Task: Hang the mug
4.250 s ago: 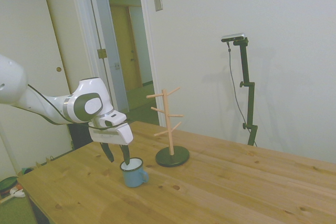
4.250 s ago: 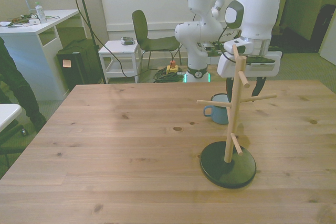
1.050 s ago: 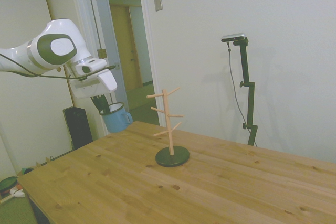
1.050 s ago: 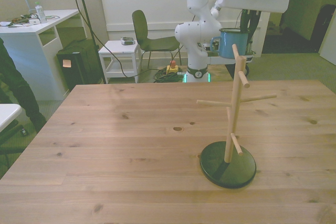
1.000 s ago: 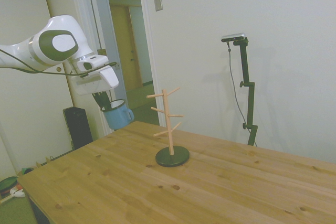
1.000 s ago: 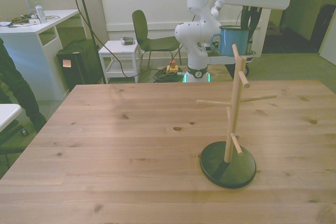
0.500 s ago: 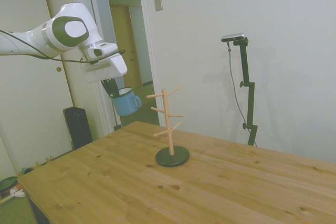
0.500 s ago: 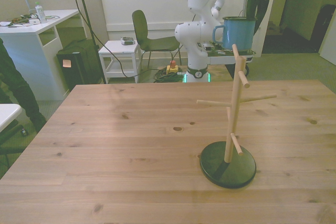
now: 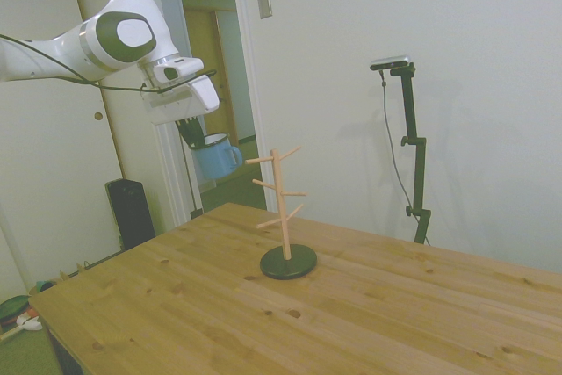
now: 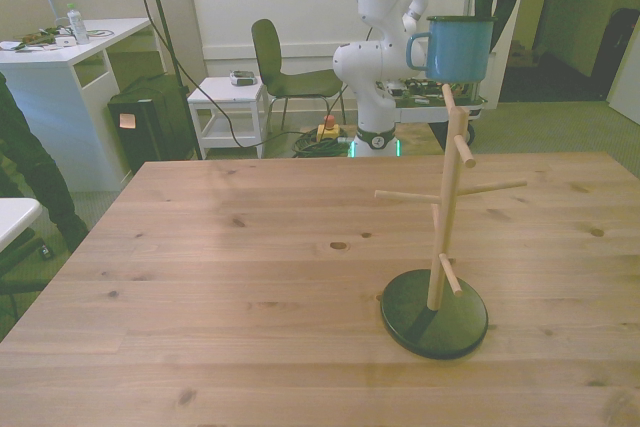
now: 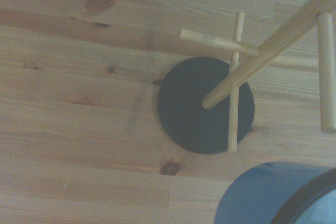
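Side view: the gripper (image 9: 195, 133) hangs high above the bench (image 9: 263, 322), its dark fingers closed on the rim of the light-blue mug (image 9: 215, 158). The mug is carried upright, well clear of the bench and just short of the wooden mug tree (image 9: 281, 208), about level with its top peg. That height probably lets the handle clear the pegs on approach.

Front view: the mug (image 10: 458, 48) sits above the mug tree's post (image 10: 447, 197), its loop handle (image 10: 417, 50) pointing to the front view's left. The gripper body is cut off by the picture's top edge. A chair (image 10: 290, 72) and a person's dark trouser leg stand off the bench, uninvolved.

Wrist view: the tree's black base (image 11: 206, 106) and slanting pegs lie below, with the mug's blurred rim (image 11: 283, 195) at the corner. The mug is not yet hung; aligning the handle with a peg appears to be next.
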